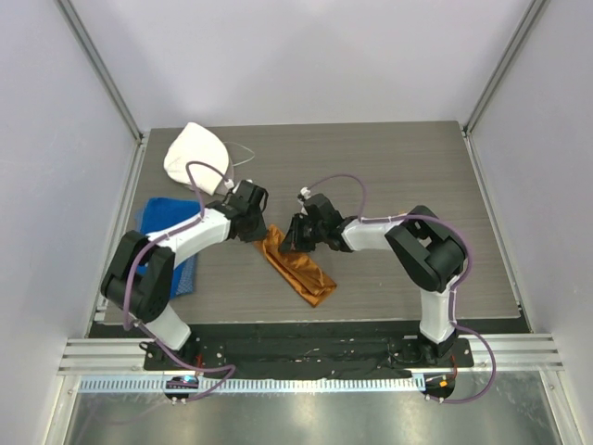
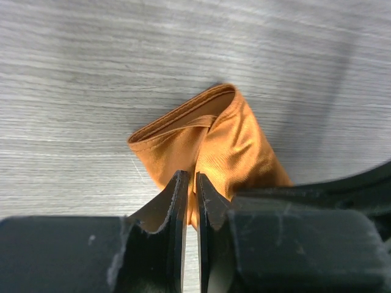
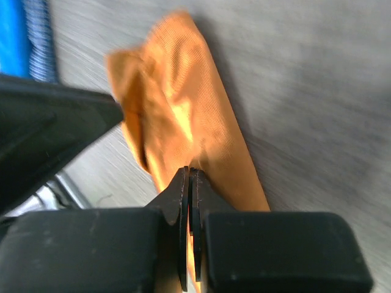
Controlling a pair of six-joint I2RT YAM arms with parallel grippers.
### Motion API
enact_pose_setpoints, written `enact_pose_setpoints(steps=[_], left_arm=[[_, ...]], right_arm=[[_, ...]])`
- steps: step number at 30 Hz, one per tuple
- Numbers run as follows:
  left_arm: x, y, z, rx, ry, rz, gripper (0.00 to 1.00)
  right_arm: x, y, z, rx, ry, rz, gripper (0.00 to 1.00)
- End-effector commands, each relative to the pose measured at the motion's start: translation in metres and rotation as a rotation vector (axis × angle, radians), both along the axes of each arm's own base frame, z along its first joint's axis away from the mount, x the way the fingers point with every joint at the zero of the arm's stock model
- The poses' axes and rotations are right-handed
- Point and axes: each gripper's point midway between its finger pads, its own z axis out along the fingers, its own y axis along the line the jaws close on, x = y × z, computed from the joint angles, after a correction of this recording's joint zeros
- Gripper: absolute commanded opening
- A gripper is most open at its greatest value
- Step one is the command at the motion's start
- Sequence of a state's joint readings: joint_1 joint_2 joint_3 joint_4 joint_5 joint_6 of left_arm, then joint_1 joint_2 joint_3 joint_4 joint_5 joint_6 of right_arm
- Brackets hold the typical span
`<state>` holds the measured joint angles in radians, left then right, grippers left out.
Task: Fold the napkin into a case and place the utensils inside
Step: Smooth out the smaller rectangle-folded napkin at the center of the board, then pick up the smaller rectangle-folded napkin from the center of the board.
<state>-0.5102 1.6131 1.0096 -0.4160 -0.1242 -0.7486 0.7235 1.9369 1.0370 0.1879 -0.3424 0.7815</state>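
Note:
The rust-orange napkin (image 1: 298,269) lies as a narrow folded strip, the case, slanting across the middle of the table. Its far end (image 2: 214,140) gapes with layered hems. My left gripper (image 1: 262,230) is at that far end. Its jaws (image 2: 190,176) stand a thin slit apart over the cloth, with the table showing through the slit. My right gripper (image 1: 293,243) is just beside it on the right, shut (image 3: 190,171) and pinching a fold of the napkin (image 3: 183,122). The utensils are out of view.
A white rounded cloth cap (image 1: 196,153) sits at the back left. A blue towel (image 1: 165,222) lies along the left edge under the left arm. The two wrists are close together over the napkin's far end. Walls enclose the table.

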Motion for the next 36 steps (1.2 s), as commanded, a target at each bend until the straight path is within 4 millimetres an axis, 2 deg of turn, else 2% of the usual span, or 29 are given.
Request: enact_pose_setpoints(steps=[1, 4, 6, 9, 10, 12, 13, 16, 17, 20, 21, 22, 23, 25, 31, 36], left_arm=[[0.010, -0.009, -0.008, -0.039, -0.012, 0.012, 0.14], [0.014, -0.011, -0.020, -0.036, -0.008, 0.012, 0.13], [0.018, -0.012, -0.016, -0.038, -0.020, 0.016, 0.12], [0.021, -0.008, 0.005, -0.050, -0.073, 0.037, 0.12], [0.022, -0.008, 0.019, -0.067, -0.102, 0.042, 0.13], [0.018, -0.005, 0.033, -0.090, -0.115, 0.062, 0.15], [0.015, -0.002, 0.051, -0.115, -0.153, 0.069, 0.18], [0.006, 0.008, 0.070, -0.130, -0.187, 0.091, 0.22], [0.003, 0.011, 0.086, -0.144, -0.223, 0.097, 0.23], [-0.009, 0.029, 0.096, -0.137, -0.228, 0.124, 0.26], [-0.013, 0.033, 0.110, -0.156, -0.257, 0.128, 0.27], [-0.019, 0.038, 0.110, -0.152, -0.249, 0.132, 0.28], [-0.022, 0.044, 0.111, -0.156, -0.250, 0.139, 0.28], [-0.032, 0.050, 0.121, -0.169, -0.270, 0.142, 0.29], [-0.051, 0.063, 0.135, -0.185, -0.298, 0.143, 0.29], [-0.060, 0.068, 0.136, -0.189, -0.305, 0.147, 0.30]], right_arm=[[-0.015, 0.001, 0.003, -0.050, -0.065, 0.041, 0.01], [-0.023, 0.003, -0.006, -0.069, -0.059, 0.056, 0.01], [-0.026, 0.005, -0.004, -0.086, -0.078, 0.074, 0.01], [-0.028, 0.002, 0.003, -0.118, -0.113, 0.093, 0.01], [-0.029, -0.002, 0.004, -0.135, -0.112, 0.099, 0.01], [-0.028, -0.004, 0.010, -0.163, -0.150, 0.120, 0.02], [-0.032, -0.010, 0.011, -0.193, -0.143, 0.132, 0.02], [-0.032, -0.007, 0.028, -0.223, -0.199, 0.164, 0.11], [-0.034, -0.005, 0.033, -0.230, -0.201, 0.179, 0.13], [-0.046, 0.004, 0.040, -0.226, -0.198, 0.226, 0.25], [-0.048, 0.007, 0.040, -0.233, -0.205, 0.237, 0.31], [-0.055, 0.008, 0.037, -0.271, -0.205, 0.253, 0.35], [-0.052, 0.012, 0.039, -0.289, -0.226, 0.263, 0.38], [-0.055, 0.011, 0.032, -0.349, -0.237, 0.274, 0.45], [-0.057, 0.016, 0.020, -0.458, -0.268, 0.311, 0.54], [-0.056, 0.021, 0.017, -0.533, -0.317, 0.309, 0.58]])
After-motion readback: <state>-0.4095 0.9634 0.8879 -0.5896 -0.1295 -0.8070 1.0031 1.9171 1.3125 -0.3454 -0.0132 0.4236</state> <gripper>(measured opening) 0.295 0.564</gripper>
